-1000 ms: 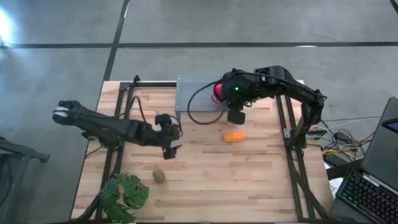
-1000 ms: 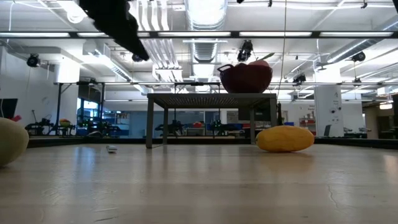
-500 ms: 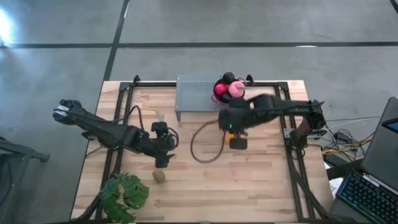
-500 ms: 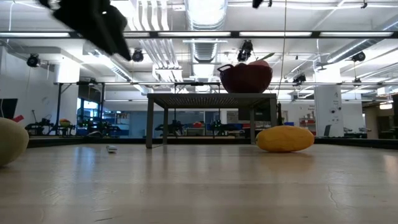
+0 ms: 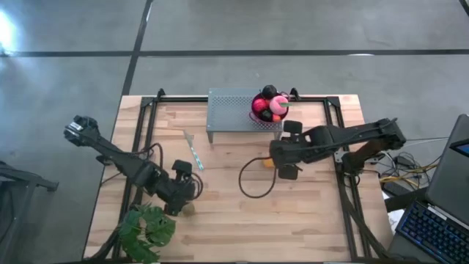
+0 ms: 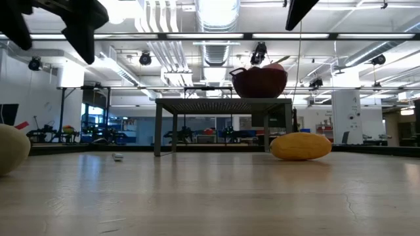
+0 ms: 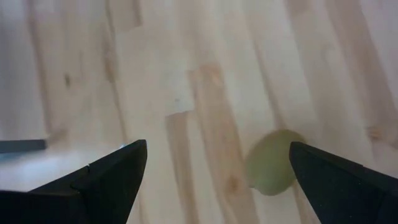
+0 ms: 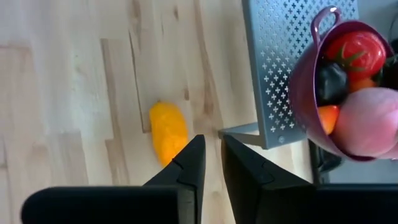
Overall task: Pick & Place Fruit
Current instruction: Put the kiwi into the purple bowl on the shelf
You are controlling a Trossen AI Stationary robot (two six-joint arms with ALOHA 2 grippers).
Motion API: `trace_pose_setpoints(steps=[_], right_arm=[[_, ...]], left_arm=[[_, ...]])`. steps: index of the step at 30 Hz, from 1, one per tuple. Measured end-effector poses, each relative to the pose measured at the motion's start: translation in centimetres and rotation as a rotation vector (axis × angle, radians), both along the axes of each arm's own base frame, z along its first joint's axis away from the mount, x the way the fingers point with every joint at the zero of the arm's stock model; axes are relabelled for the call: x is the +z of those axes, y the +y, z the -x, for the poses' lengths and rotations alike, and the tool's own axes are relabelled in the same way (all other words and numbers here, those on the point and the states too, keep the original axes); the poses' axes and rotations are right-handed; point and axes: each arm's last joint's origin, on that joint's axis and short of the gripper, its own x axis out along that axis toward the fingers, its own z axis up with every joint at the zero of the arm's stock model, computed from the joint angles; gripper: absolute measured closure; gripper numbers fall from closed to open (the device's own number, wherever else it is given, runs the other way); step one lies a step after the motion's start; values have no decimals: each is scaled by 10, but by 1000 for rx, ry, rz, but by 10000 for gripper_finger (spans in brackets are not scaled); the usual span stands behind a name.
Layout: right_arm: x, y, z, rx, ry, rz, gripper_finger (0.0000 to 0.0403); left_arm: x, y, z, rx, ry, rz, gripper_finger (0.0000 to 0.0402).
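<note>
Wooden table [image 5: 308,213]: orange fruit [image 8: 168,131], green fruit [image 7: 272,163]

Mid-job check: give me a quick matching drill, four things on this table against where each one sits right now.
Things:
1. orange piece
2. olive-green piece
3. purple bowl
4. leafy plant

Places:
A. on the perforated metal stand
B. below the open left gripper
C. near table corner, left arm's side
D. bare wood beside the stand, by the right gripper

Pairs: 1-D, 2-B, 3-A, 4-C
</note>
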Motion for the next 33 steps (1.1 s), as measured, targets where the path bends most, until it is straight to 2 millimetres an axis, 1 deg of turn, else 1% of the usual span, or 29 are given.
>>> trace_pose_setpoints(steps=[5, 9, 12, 17, 23, 33], right_arm=[[-1, -4, 18, -22, -92, -29, 337], [4, -7, 30, -20, -189, -52, 327], [8, -9, 37, -19, -253, -66, 319], [16, -11, 48, -21, -304, -78, 310], [21, -13, 52, -24, -331, -82, 309], [20, -13, 50, 8, -333, -66, 344]], left_arm=[[-5, -8, 5, 4, -4, 13, 5], [-18, -9, 3, -4, 12, -7, 5], [-31, -12, -2, -50, 61, -62, 5], [-49, -22, -9, -82, 149, -56, 5], [-68, -31, -15, -102, 250, -28, 5], [-91, -36, -21, -111, 343, -42, 5]])
